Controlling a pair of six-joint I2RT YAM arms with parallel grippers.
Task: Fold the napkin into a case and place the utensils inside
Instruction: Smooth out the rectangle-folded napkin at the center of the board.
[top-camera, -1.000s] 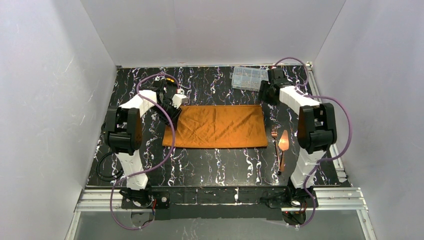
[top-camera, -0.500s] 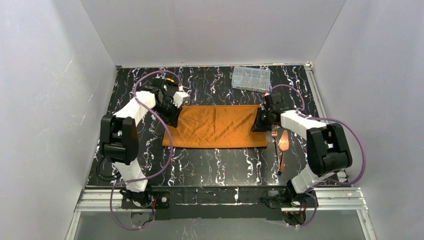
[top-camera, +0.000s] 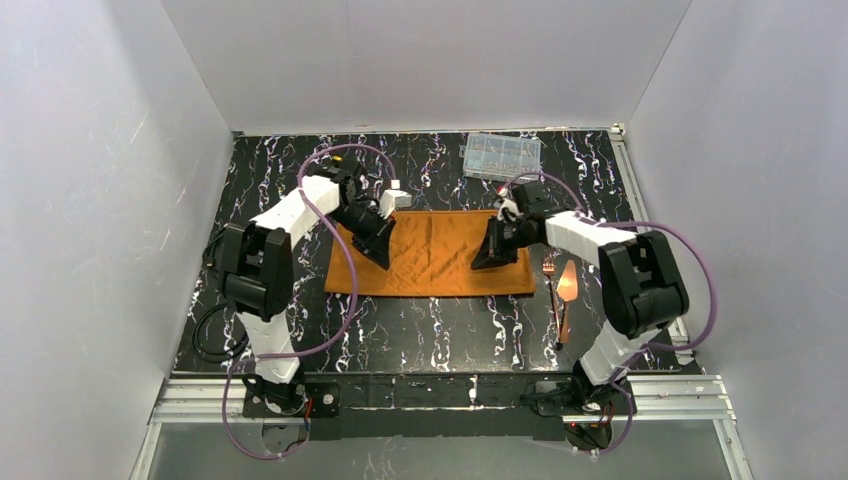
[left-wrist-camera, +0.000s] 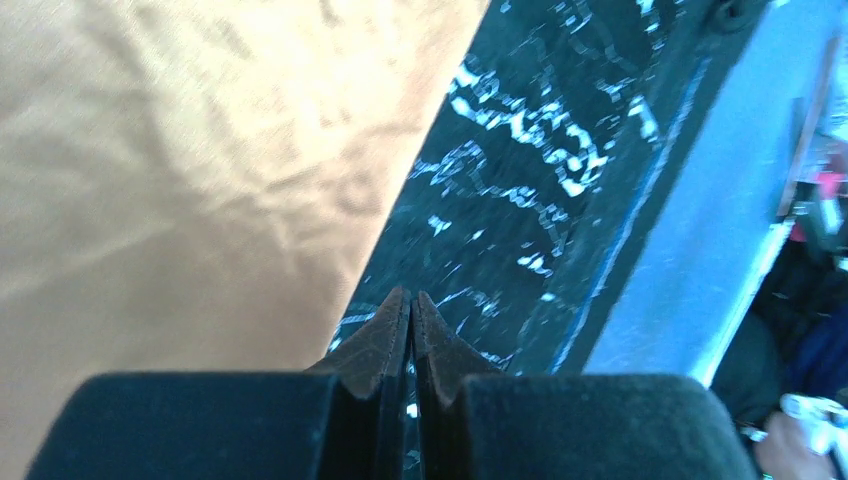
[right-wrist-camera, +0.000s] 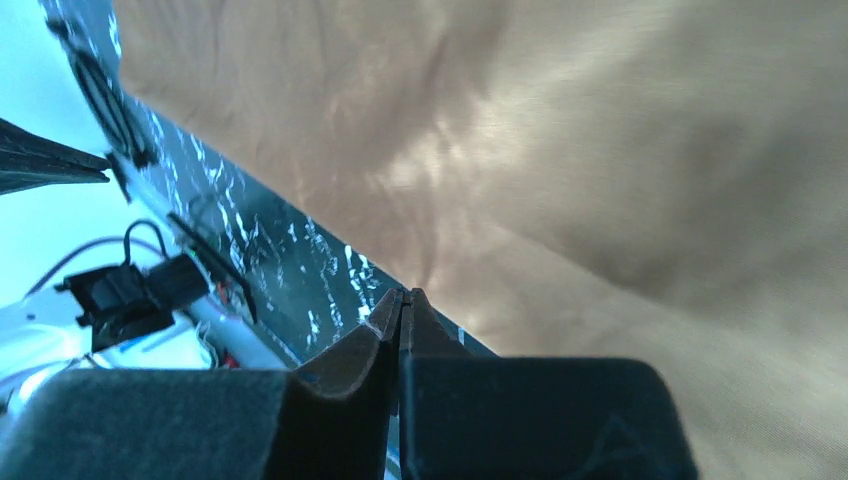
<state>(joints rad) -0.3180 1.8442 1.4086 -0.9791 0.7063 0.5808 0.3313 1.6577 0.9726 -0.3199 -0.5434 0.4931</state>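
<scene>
My left tool (left-wrist-camera: 410, 295) and right tool (right-wrist-camera: 403, 292) are pressed together, holding nothing, over the napkin (top-camera: 435, 255) spread on the bench (top-camera: 420, 320) between them; light, limp cloth, best held at corners and moved evenly

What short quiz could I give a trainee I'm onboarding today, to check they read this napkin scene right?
1. True or false: the utensils lie on the napkin.
2. Where is the clear box? A) by the far edge of the table B) on the napkin C) between the arm bases
3. Fill in: the left gripper and the right gripper both have their jaws ____.
Key: 1 false, they lie on the table to the right of it; 2 A; 3 shut.
</scene>
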